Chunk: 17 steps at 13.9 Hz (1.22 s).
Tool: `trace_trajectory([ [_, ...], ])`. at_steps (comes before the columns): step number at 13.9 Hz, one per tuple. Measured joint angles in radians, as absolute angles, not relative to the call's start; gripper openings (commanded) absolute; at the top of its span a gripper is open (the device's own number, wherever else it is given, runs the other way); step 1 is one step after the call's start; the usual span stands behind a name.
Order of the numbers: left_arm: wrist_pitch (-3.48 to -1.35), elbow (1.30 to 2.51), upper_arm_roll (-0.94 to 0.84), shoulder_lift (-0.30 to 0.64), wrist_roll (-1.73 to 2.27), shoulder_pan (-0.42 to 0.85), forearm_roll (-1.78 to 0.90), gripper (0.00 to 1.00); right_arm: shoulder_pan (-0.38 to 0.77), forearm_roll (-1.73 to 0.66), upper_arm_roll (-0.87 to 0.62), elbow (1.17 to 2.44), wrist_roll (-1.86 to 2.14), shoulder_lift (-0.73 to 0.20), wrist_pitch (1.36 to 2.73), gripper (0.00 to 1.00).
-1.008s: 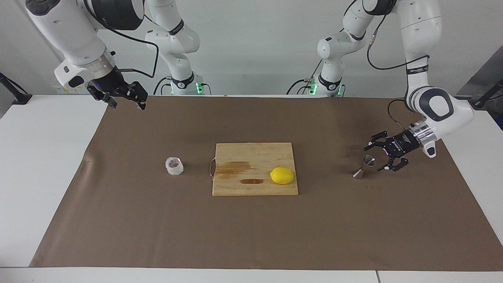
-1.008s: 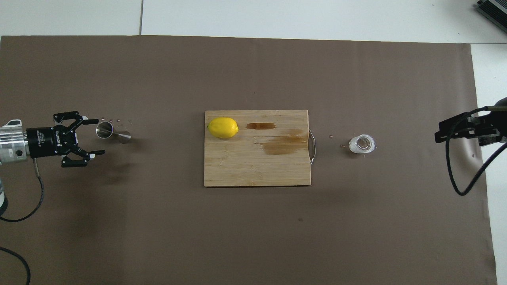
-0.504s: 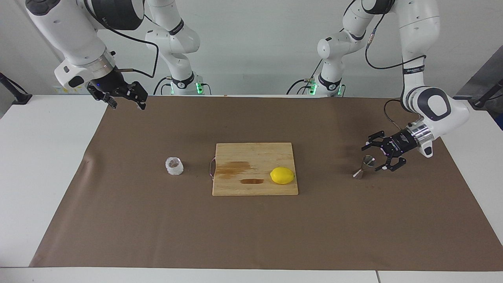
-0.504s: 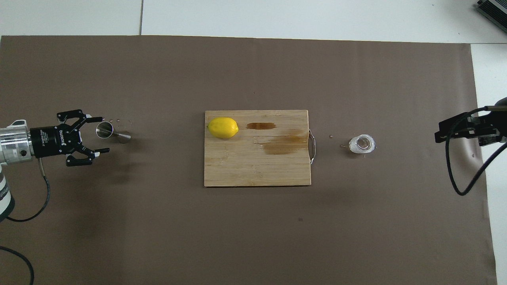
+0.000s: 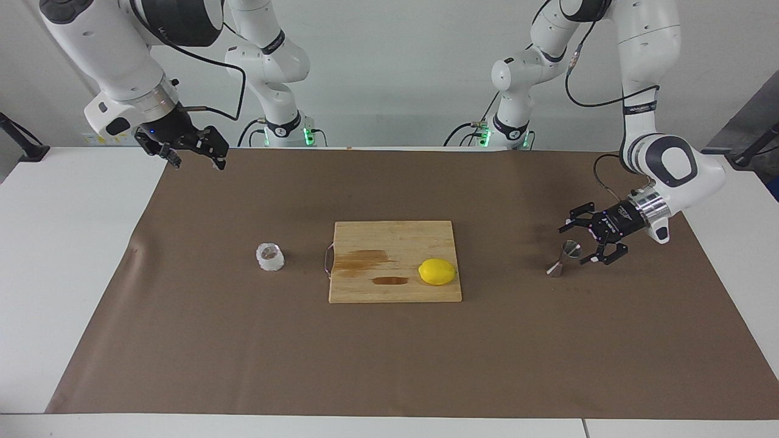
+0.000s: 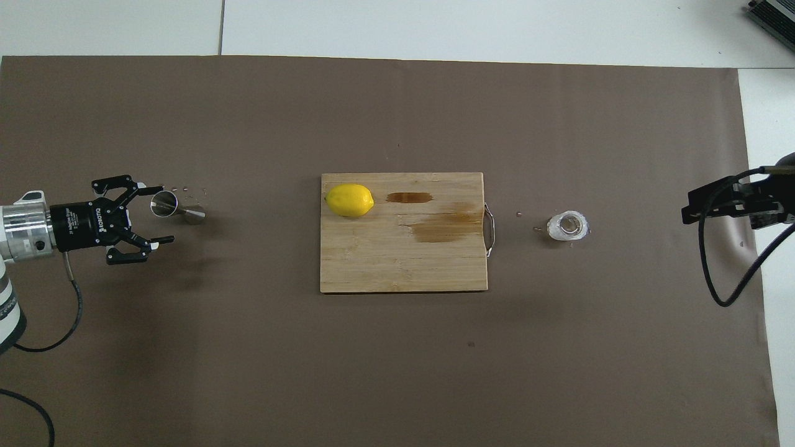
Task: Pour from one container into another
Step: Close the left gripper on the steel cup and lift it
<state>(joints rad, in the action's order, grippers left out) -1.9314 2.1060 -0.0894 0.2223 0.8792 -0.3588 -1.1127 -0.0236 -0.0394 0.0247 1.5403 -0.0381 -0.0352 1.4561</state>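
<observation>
The left gripper (image 5: 577, 244), its fingers spread wide, has come closer around the jigger (image 5: 563, 258) since a second ago. The right gripper (image 5: 196, 159) waits open and empty; both views show its fingers.

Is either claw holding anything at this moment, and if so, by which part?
Nothing is held. The left claw is open beside the steel jigger, not gripping it. The right claw waits open, well away from the glass cup.

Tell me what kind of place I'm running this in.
Likely a robotics lab bench staged as a bar prep counter: brown paper sheet over a white table, wooden cutting board with a lemon, a steel jigger and a glass cup.
</observation>
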Motion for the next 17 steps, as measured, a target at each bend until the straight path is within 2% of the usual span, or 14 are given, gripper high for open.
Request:
trace_trajectory([
  [9, -1.957, 2.107, -0.093, 0.221, 0.876, -0.344, -1.137, 0.95, -0.024, -0.039, 0.025, 1.540, -0.038, -0.035, 1.456, 1.00],
  [11, -1.962, 2.108, -0.093, 0.221, 0.874, -0.344, -1.137, 0.89, -0.024, -0.039, 0.025, 1.540, -0.038, -0.035, 1.456, 1.00],
  [12, -1.965, 2.108, -0.093, 0.221, 0.874, -0.344, -1.137, 0.82, -0.024, -0.039, 0.025, 1.540, -0.038, -0.035, 1.456, 1.00],
  [14, -1.968, 2.110, -0.093, 0.221, 0.873, -0.344, -1.137, 0.57, -0.024, -0.039, 0.025, 1.540, -0.038, -0.035, 1.456, 1.00],
  [15, -1.968, 2.110, -0.093, 0.221, 0.873, -0.344, -1.137, 0.39, -0.024, -0.039, 0.025, 1.540, -0.038, -0.035, 1.456, 1.00],
  [16, -1.968, 2.110, -0.093, 0.221, 0.871, -0.344, -1.137, 0.16, -0.024, -0.039, 0.025, 1.540, -0.038, -0.035, 1.456, 1.00],
  [17, -1.968, 2.110, -0.093, 0.221, 0.870, -0.344, -1.138, 0.00, -0.024, -0.039, 0.025, 1.540, -0.038, -0.035, 1.456, 1.00],
])
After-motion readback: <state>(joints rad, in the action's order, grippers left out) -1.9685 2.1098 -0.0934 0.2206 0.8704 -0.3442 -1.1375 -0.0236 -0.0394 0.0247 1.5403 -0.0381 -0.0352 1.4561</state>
